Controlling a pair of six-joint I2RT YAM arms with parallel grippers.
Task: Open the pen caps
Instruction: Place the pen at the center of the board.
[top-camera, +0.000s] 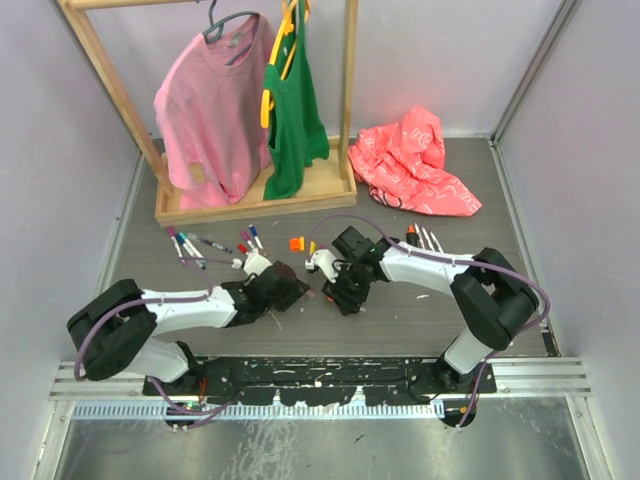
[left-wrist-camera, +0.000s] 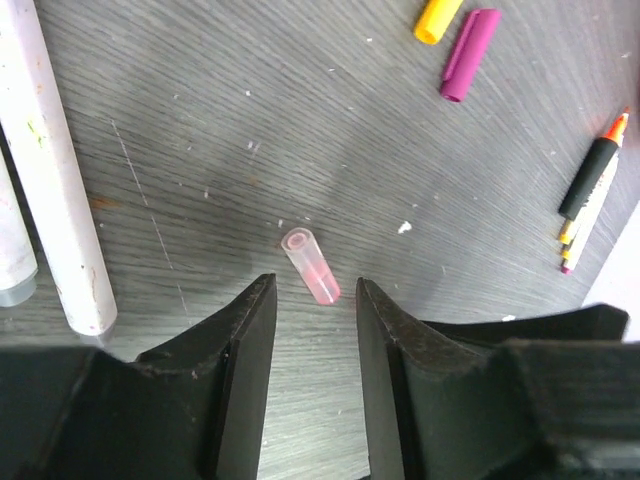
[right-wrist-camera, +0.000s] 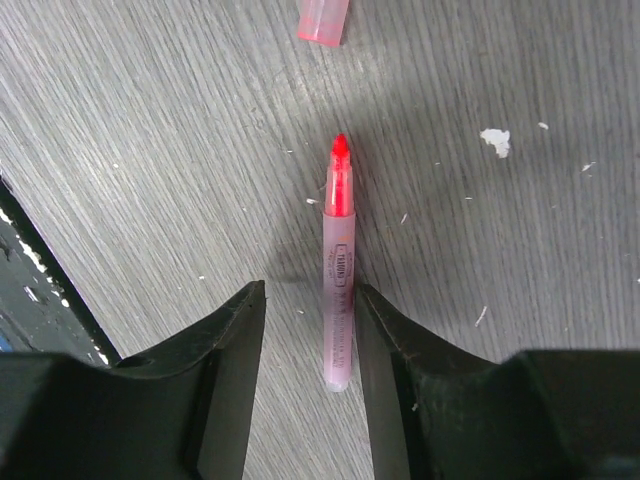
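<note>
A translucent pink pen cap (left-wrist-camera: 310, 266) lies loose on the grey table, just past the tips of my left gripper (left-wrist-camera: 315, 287), which is open and empty. My right gripper (right-wrist-camera: 310, 290) is open too. An uncapped pink pen (right-wrist-camera: 338, 270) with a red tip lies flat on the table between its fingers, close against the right finger (right-wrist-camera: 385, 340), with a gap to the left one. The same pink cap (right-wrist-camera: 323, 22) lies beyond the pen's tip. In the top view both grippers (top-camera: 296, 288) (top-camera: 338, 293) meet low over the table's middle.
White pen barrels (left-wrist-camera: 55, 170) lie to the left of my left gripper. A yellow cap (left-wrist-camera: 438, 18), a purple cap (left-wrist-camera: 470, 52) and a black pen with an orange tip (left-wrist-camera: 592, 180) lie further out. More pens (top-camera: 190, 245) (top-camera: 425, 238), an orange cap (top-camera: 296, 243), a wooden clothes rack (top-camera: 250, 195) and a red bag (top-camera: 415, 165) lie behind.
</note>
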